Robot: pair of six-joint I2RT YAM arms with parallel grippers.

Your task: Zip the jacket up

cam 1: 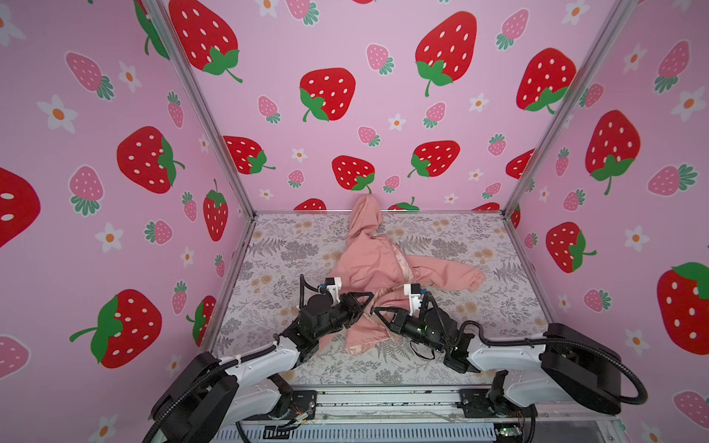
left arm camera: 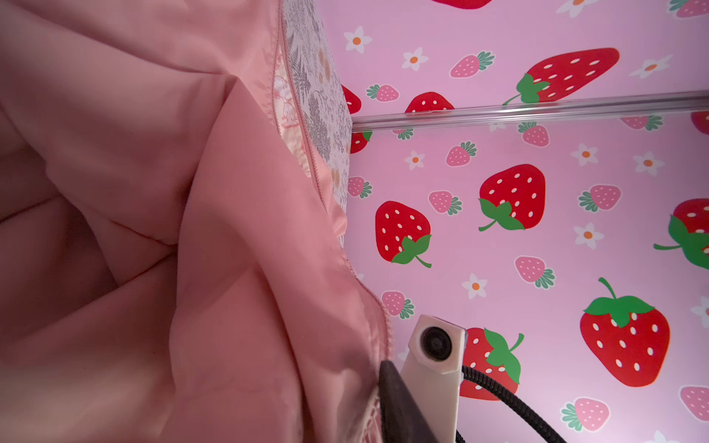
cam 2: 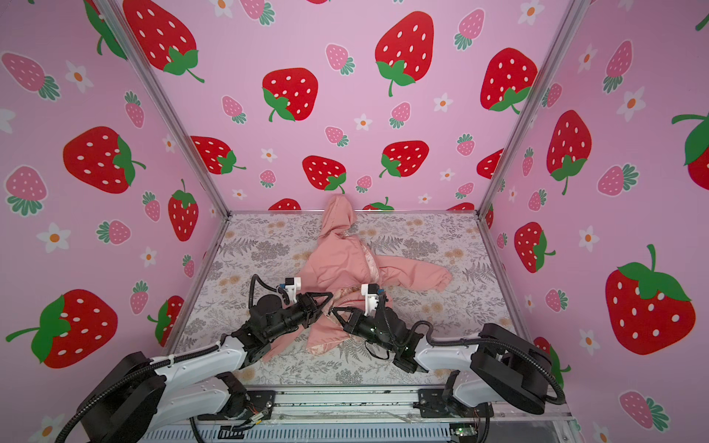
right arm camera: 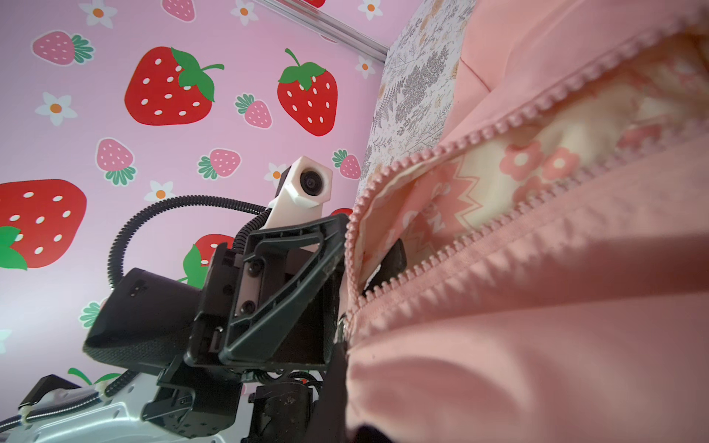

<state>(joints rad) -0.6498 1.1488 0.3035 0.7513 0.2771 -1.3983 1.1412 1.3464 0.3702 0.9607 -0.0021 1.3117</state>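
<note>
Jacket (cam 1: pixel 380 264), floral tabletop (cam 1: pixel 276 245), strawberry-print walls (cam 1: pixel 345 57)

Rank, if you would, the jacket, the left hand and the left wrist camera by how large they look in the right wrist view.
1. the jacket, largest, though it lies nearest the lens
2. the left hand, clearly smaller
3. the left wrist camera, smallest

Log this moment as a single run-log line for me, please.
jacket: on table | zipper: open | left end effector: open, astride zipper edge | right end effector: shut on jacket
</note>
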